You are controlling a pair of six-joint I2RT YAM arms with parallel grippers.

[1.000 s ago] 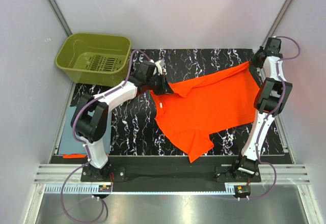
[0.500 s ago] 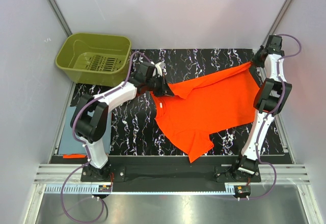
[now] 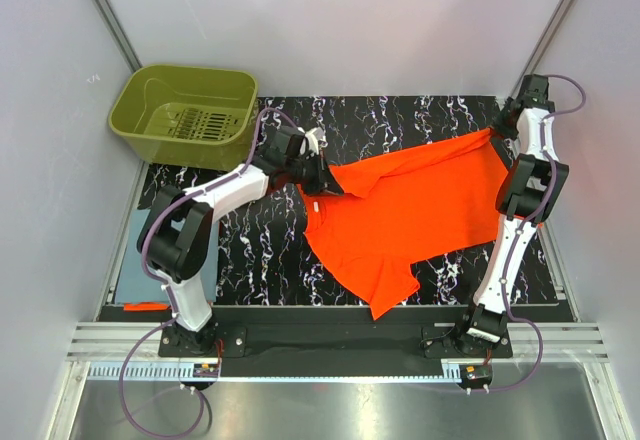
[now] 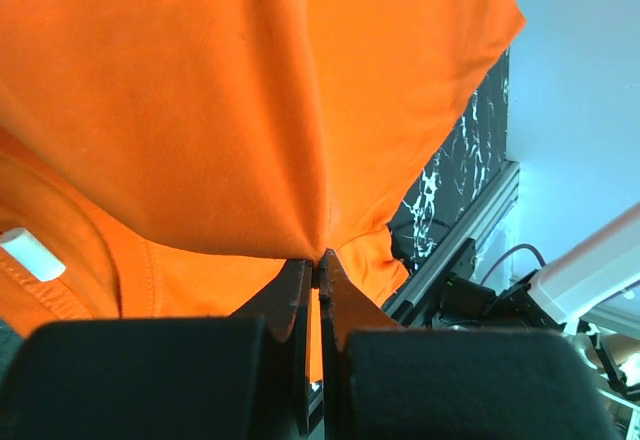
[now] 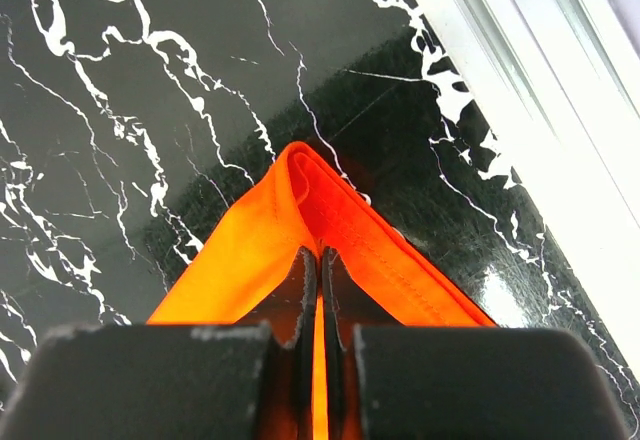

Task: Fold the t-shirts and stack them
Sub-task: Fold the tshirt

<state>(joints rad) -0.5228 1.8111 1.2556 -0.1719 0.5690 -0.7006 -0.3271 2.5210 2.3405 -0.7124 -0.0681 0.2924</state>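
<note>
**Orange shirt gripped at both ends, fold under way**

- Orange t-shirt [image 3: 410, 210]: lies across the middle and right of the black marbled worktop [image 3: 400, 115], pulled into a slanting line along its far edge. One sleeve trails toward the near edge. Cloth is wrinkled, not laid square.
- Left end effector [image 4: 318, 260]: jaws pinched together on a gather of the orange cloth, near the collar end; a white neck label shows just beside the grip.
- Right end effector [image 5: 318, 255]: jaws closed tight on a doubled-over hemmed corner of the same shirt, at the far right of the worktop, close to the rail.
- Blue-grey t-shirt [image 3: 135, 250]: flat rectangle at the left edge of the worktop, partly hidden behind the left arm. Looks already folded.
- Olive-green basket [image 3: 170, 148]: far left corner, no cloth visible inside.

Progress, as judged: one shirt appears done and parked. The orange one is already being folded. Left to do: finish folding sleeves and body, then set it on the blue-grey one. Roughly midway, perhaps a little short.
</note>
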